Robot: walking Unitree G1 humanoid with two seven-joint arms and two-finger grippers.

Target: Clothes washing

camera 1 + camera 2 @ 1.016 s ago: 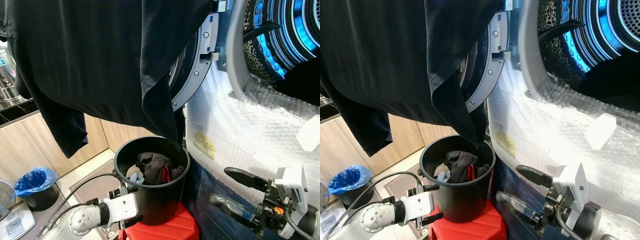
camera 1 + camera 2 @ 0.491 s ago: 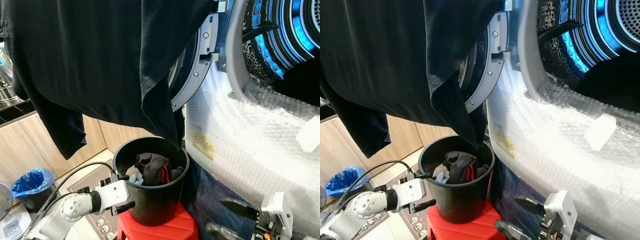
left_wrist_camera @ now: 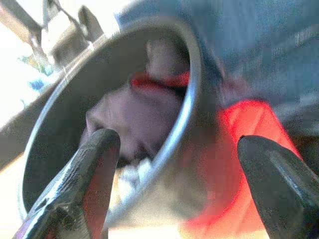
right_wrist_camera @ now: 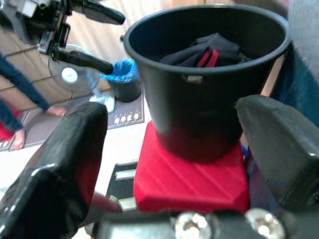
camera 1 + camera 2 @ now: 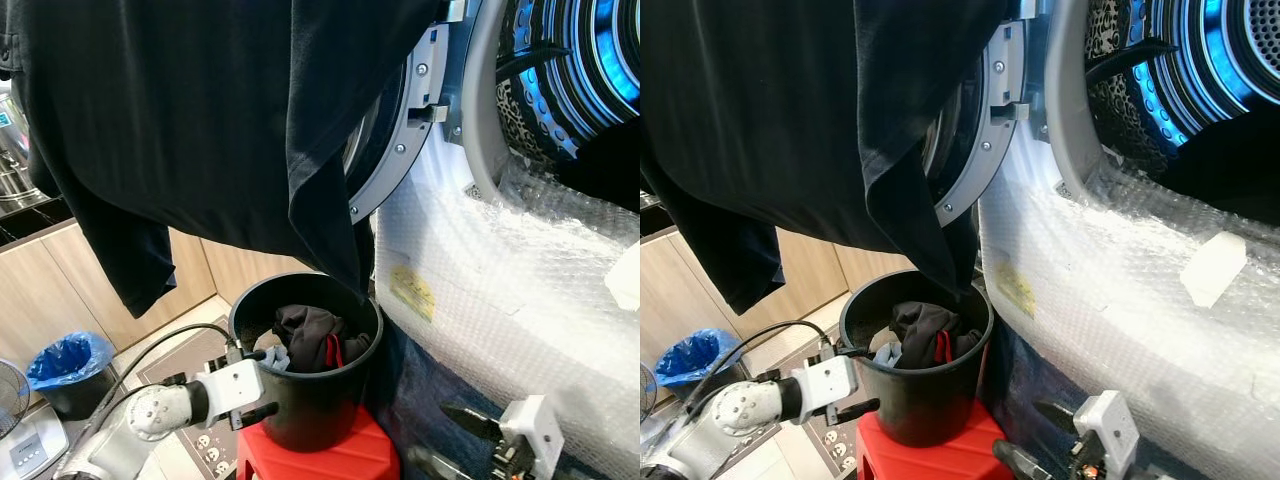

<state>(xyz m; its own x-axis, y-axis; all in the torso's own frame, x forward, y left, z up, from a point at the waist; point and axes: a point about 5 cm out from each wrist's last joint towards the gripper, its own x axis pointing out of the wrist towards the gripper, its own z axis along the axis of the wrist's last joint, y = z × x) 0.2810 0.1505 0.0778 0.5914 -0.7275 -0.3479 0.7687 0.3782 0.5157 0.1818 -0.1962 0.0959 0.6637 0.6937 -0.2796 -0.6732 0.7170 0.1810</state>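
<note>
While a big black garment (image 5: 200, 130) is hanging across the top of the head views, its lowest tip is dangling over the black bucket (image 5: 310, 395). Bucket is sitting on a red stool (image 5: 330, 455) just beside the washer front w/ bubble wrap (image 5: 500, 300), holding dark clothes w/ a red stripe (image 5: 315, 335). Left pincer (image 5: 262, 385) is hovering at the bucket's rim, fingers apart, both outside the wall. Right pincer (image 5: 462, 440) is sitting low near the washer, fingers apart. Open washer door (image 5: 405, 130) & blue-lit drum (image 5: 575, 70) are showing above. Blue-lined bin (image 5: 68, 372) is standing on the floor.

A blue-lined bin (image 5: 68, 368) stands on the floor by wooden cabinets (image 5: 60, 290).
</note>
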